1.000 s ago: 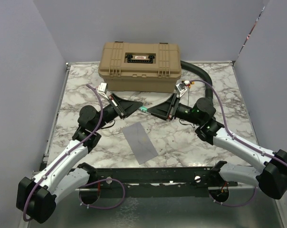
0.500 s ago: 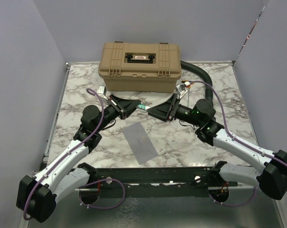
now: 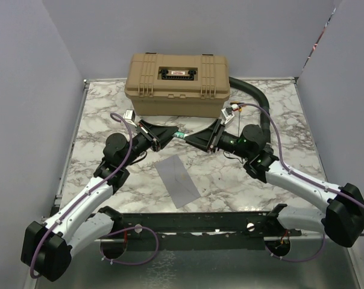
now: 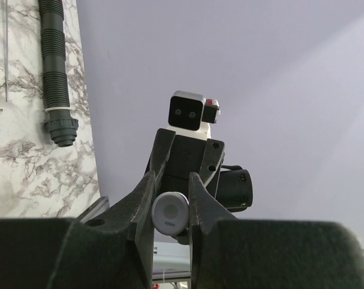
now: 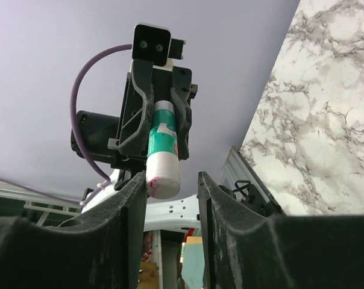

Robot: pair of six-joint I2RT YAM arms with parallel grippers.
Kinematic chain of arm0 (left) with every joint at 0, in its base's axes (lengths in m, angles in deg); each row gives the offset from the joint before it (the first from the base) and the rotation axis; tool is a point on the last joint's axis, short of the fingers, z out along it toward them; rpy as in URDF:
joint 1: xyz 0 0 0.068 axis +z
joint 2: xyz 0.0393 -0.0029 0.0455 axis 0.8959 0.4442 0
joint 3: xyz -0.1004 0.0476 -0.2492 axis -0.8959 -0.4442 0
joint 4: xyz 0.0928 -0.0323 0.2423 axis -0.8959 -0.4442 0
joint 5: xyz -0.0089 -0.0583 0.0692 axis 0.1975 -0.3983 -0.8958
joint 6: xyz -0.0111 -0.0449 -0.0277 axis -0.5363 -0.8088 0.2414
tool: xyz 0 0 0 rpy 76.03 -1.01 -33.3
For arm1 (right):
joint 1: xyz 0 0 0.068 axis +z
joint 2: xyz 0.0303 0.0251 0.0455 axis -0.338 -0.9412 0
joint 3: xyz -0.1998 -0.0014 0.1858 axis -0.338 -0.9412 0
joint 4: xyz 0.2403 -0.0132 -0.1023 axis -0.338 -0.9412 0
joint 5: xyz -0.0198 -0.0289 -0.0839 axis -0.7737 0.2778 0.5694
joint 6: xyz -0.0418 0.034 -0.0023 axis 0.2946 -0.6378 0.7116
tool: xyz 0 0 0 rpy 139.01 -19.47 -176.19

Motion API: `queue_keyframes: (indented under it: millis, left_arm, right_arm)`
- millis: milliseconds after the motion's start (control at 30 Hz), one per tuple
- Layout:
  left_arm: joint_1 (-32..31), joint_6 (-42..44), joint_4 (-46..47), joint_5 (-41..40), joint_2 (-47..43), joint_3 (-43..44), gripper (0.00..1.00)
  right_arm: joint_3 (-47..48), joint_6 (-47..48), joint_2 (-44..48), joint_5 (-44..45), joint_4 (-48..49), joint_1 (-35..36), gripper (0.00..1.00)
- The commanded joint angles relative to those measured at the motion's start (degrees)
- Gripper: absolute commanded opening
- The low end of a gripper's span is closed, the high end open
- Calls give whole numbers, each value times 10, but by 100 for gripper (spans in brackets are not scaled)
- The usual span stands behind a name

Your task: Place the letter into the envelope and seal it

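Marble table [image 3: 278, 108], with a tan case [image 3: 179, 84] at the far edge, not involved.

The envelope [image 3: 178, 180] lies flat at near-centre, between my two arms. Its long axis runs diagonally, far-left to near-right. No tan letter visible anywhere. My guess is it's already inside, but I can't confirm that. I can't make out the flap from above either.

Both grippers are up off the table, nose to nose just beyond the envelope's far corner. My left gripper [image 3: 172, 133] is clamped on a glue stick [image 3: 179, 136]. The stick lies along the fingers, free end pointing at the right arm.

My right gripper [image 3: 188, 139] is part-way open, with a finger on either side of that free end. The right wrist view shows a gap on one side and the left wrist view looks snug, so I can't tell if it's actually gripping.

The free end is white with a pink smear. It reads as bare glue, but I'm not sure.

Key relation: the envelope sits below the stick and toward my bases, roughly even between the two grippers. Left has the stick, so left has to tip it down and back toward that diagonal.
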Motion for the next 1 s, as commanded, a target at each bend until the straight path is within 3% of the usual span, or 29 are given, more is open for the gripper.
queue_keyframes:
  millis: [0,133,300,567,800,967]
  left_arm:
    - [-1,-4,12,12,2,-9,0]
    - [-1,-4,13,19,4,-8,0]
    - [-2,6,14,47,11,-2,0]
    - [-14,18,21,77,11,-25,0]
    - [-42,53,37,137,60,-20,0]
    - [-58,65,37,120,50,-31,0]
  right_arm:
    - [0,-3,-14,6,27,3,37]
    - [-8,-14,-26,-2,66,3,18]
    - [-6,-20,-45,-12,98,3,1]
    - [-3,-31,-67,0,155,3,1]
    - [49,-35,-120,-34,153,4,1]
    - [57,-9,-107,-13,129,3,0]
